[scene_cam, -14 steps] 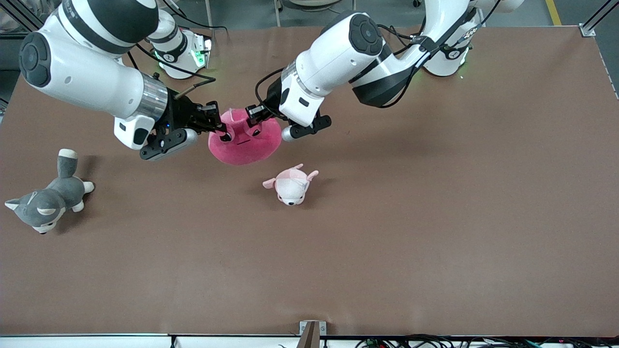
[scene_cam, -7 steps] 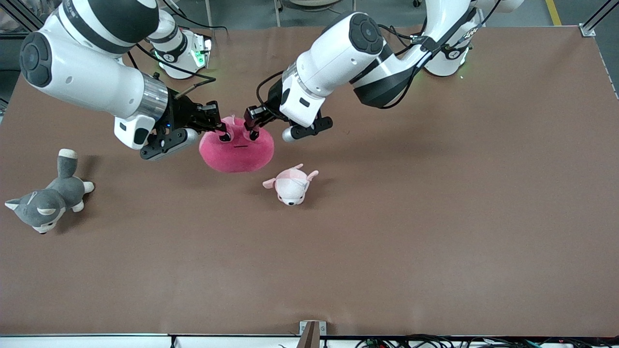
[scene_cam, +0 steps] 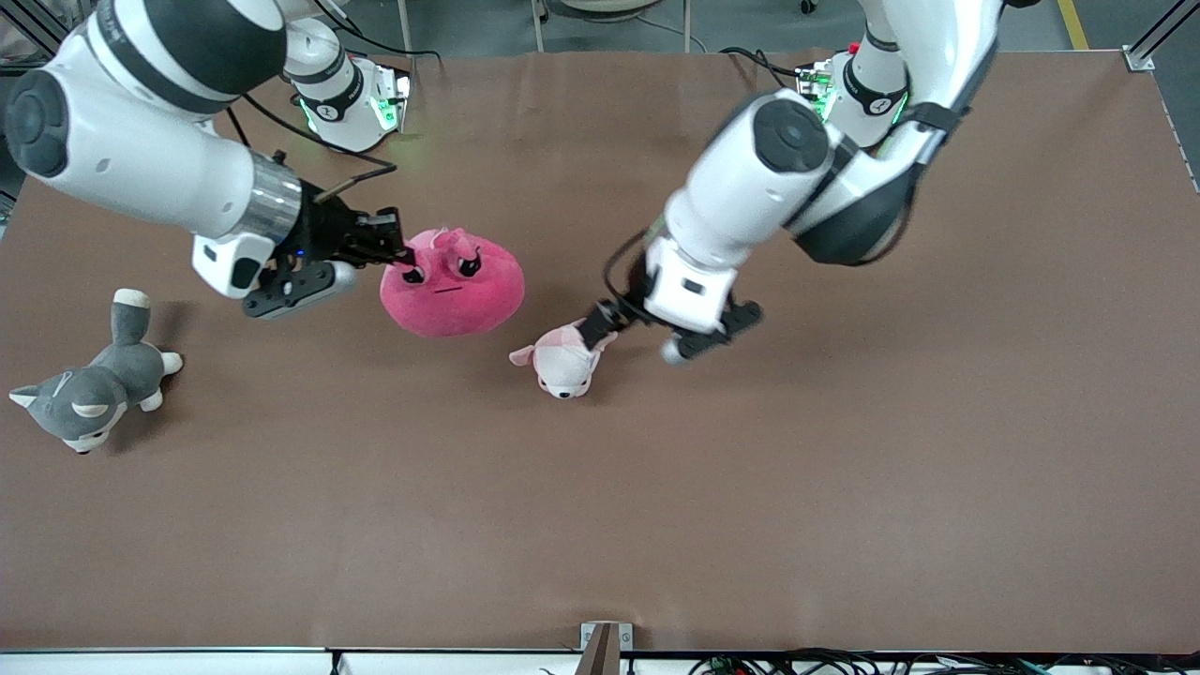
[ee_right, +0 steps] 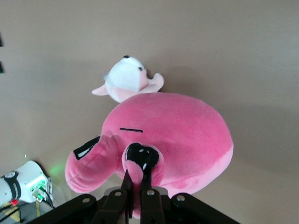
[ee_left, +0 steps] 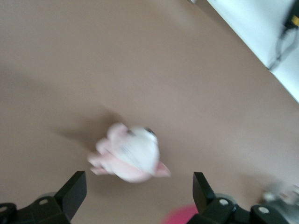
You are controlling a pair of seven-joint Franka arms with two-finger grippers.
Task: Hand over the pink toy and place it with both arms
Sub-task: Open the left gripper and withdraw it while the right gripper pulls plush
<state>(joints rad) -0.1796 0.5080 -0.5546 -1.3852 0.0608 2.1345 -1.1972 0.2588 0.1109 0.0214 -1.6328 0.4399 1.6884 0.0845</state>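
Observation:
The pink toy [scene_cam: 454, 284], a round hot-pink plush with black angry eyes, hangs from my right gripper [scene_cam: 405, 265] over the middle of the table. The right gripper is shut on a pinch of plush beside one eye; the right wrist view shows its fingers [ee_right: 150, 184] clamped on the toy [ee_right: 177, 130]. My left gripper [scene_cam: 597, 335] is open and empty, high over the small pale pink-and-white plush [scene_cam: 564, 357]. In the left wrist view its jaws stand wide apart around that small plush [ee_left: 133, 156], and a sliver of the pink toy [ee_left: 184, 215] shows at the edge.
A grey-and-white husky plush [scene_cam: 89, 386] lies near the right arm's end of the table. The small pale plush also shows in the right wrist view [ee_right: 127, 79], past the pink toy. The brown table [scene_cam: 844, 469] spreads wide toward the front camera.
My left gripper has let go of the pink toy and swung away to over the small pale plush. My right gripper has kept hold of the toy and drawn back slightly toward its own end.

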